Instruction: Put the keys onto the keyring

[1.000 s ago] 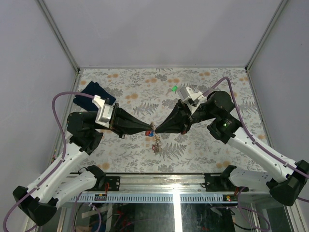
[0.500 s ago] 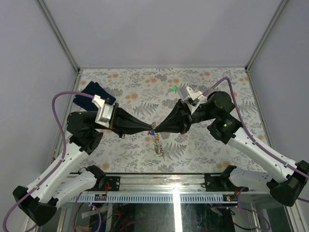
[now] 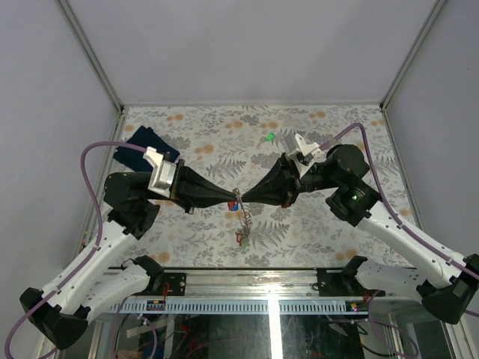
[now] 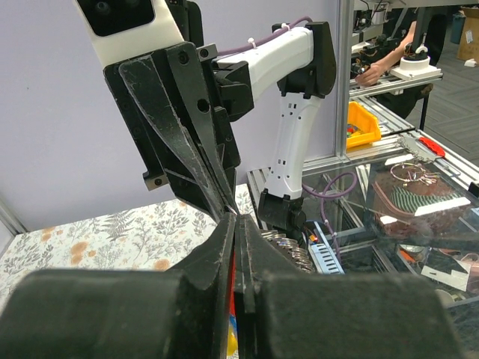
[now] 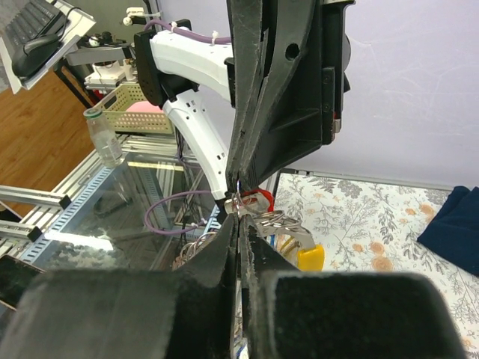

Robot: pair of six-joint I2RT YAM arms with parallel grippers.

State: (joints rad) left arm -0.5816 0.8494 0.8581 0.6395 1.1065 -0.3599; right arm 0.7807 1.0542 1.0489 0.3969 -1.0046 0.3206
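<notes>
Nearest the arm bases, the short chain (image 3: 242, 224) of the keyring (image 5: 271, 218) hung down towards the patterned table (image 3: 337, 224); whether its lower end touched the surface could not be told. Just above it, the left gripper (image 3: 230, 197) and right gripper (image 3: 245, 199) met tip to tip over the middle of the table. Both pairs of jaws were closed on the small cluster of ring and keys. A red-tagged key (image 5: 260, 196) sat at the meeting point and a yellow-tagged key (image 5: 309, 256) hung just beside the ring. Which gripper pinched the ring and which a key could not be determined. In my judgement the step in hand was working a key onto the ring, and the next move called for a fine slide or twist with one side held steady. Farther back, a green-tagged key (image 3: 268, 137) lay alone on the table, apparently not yet collected. A dark blue cloth (image 3: 146, 142) lay at the far left.
</notes>
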